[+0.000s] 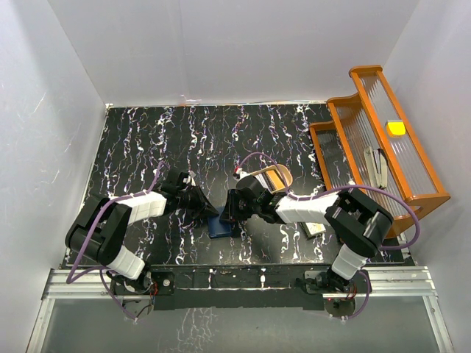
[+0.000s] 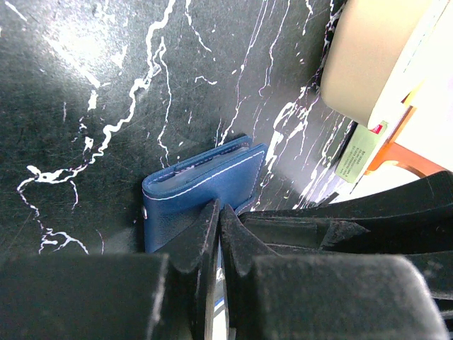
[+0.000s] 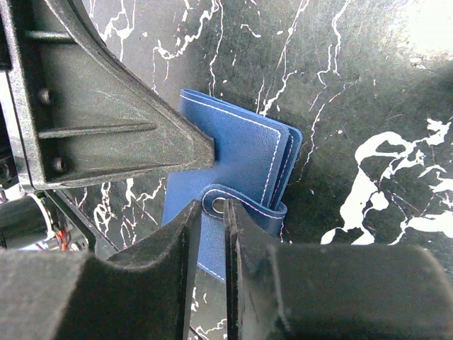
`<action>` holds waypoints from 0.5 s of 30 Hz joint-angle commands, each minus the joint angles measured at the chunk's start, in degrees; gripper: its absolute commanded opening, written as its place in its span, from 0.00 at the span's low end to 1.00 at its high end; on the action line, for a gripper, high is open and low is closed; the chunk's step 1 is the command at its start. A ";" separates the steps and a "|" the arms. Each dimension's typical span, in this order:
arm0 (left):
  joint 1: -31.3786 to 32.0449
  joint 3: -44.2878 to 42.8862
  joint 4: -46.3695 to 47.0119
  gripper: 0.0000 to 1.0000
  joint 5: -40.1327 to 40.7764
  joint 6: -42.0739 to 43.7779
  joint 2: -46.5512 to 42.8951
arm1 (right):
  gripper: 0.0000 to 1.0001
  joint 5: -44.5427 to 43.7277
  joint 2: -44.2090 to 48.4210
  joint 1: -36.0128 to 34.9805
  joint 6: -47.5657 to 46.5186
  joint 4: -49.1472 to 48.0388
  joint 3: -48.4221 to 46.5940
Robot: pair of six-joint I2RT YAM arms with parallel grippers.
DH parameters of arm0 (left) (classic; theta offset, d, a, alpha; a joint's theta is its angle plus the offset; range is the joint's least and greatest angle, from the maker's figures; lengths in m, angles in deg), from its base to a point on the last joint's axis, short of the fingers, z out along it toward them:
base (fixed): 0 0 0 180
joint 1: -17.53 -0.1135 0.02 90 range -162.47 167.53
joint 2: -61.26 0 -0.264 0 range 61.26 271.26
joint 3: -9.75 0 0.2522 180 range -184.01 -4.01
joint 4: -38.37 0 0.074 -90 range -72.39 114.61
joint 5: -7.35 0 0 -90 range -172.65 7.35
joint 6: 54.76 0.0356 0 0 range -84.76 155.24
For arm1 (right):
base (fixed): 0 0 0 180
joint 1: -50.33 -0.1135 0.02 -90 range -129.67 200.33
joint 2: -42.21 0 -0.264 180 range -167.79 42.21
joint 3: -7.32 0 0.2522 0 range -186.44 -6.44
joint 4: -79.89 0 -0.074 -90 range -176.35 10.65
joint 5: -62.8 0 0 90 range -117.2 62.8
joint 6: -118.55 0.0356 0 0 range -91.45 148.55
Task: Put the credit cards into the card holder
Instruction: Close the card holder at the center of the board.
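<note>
The card holder (image 1: 219, 226) is a navy wallet lying folded on the black marbled table, between both arms. My left gripper (image 2: 218, 212) is shut with nothing between its fingers, and its tips press on the card holder (image 2: 202, 185). My right gripper (image 3: 214, 209) stands over the card holder (image 3: 244, 156) with its jaws a narrow gap apart. The curled snap tab (image 3: 244, 202) ends in that gap. A pale credit card (image 1: 313, 229) lies partly under the right arm. A pale card (image 2: 357, 152) and an orange piece (image 2: 400, 152) show by the tan tray.
A tan rounded-corner tray (image 1: 271, 177) sits just behind the right gripper, seen close in the left wrist view as the tan tray (image 2: 368, 57). An orange rack (image 1: 383, 140) with ribbed clear panels stands at the back right, holding a yellow object (image 1: 396, 127).
</note>
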 commanded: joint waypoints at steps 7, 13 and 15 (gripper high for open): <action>0.78 2.25 -3.98 0.04 4.21 0.97 2.10 | 0.10 -2.87 -1.94 -0.30 -1.12 3.60 -2.10; 0.78 2.25 -3.89 0.04 4.19 0.88 2.23 | 0.06 -3.75 -3.26 -0.39 -2.33 6.14 -2.92; 0.78 2.24 -3.88 0.04 4.21 0.89 2.21 | 0.06 -3.68 -4.10 -0.43 -2.87 6.52 -3.06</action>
